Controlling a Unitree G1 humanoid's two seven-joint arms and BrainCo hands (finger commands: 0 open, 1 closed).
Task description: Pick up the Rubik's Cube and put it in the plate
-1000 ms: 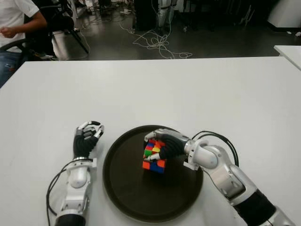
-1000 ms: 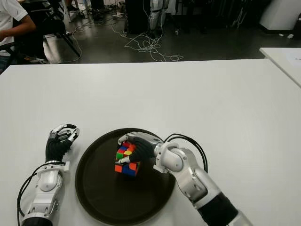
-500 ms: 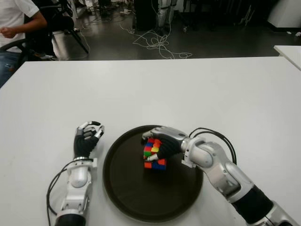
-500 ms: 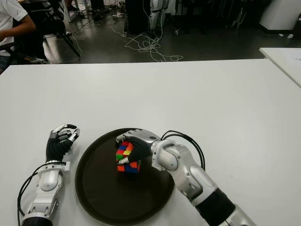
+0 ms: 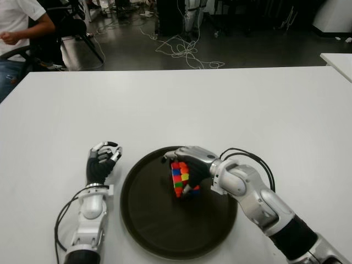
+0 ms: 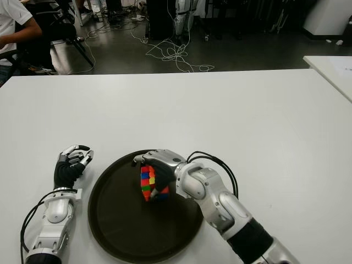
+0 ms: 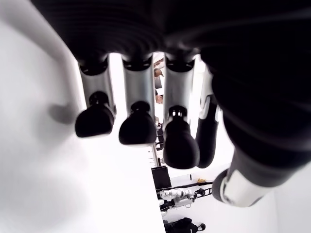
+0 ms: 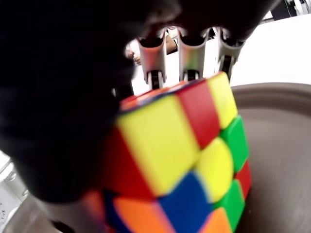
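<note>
1. Right hand (image 5: pixel 190 165) is wrapped around the Rubik's Cube (image 5: pixel 180 179), fingers (image 8: pixel 190 57) curled over its far side and the thumb side at the near side, but the hand is opening to let it go.
2. Rubik's Cube shows scrambled stickers: in the right wrist view (image 8: pixel 182 160) a big yellow tile sits beside red, with green, blue and orange tiles lower down; from the eye views a narrow column of red, blue, yellow, green and orange is visible.
3. Cube is over the plate (image 5: pixel 148 225), toward the plate's far middle, tilted on edge with its lower corner at the plate's surface; whether it actually touches the plate cannot be told.
4. Compared with half a second ago, the cube has been turned: then it showed a broad face and sat squarer, now only a slim edge-on strip faces the head camera. The right hand has rolled with it, and the wrist has edged a little farther over the plate.
5. Plate is dark, round and shallow-rimmed, lying on the white worktop (image 5: pixel 220 104); it has not shifted.
6. Left hand (image 5: pixel 102 160) shows just left of the plate, fingers (image 7: pixel 137 127) loosely curled and holding nothing, in the same place as before.
7. Beyond the worktop, far left of the plate, a seated person (image 5: pixel 19 27) is partly in view, and cables (image 5: pixel 184 52) lie on the floor.
</note>
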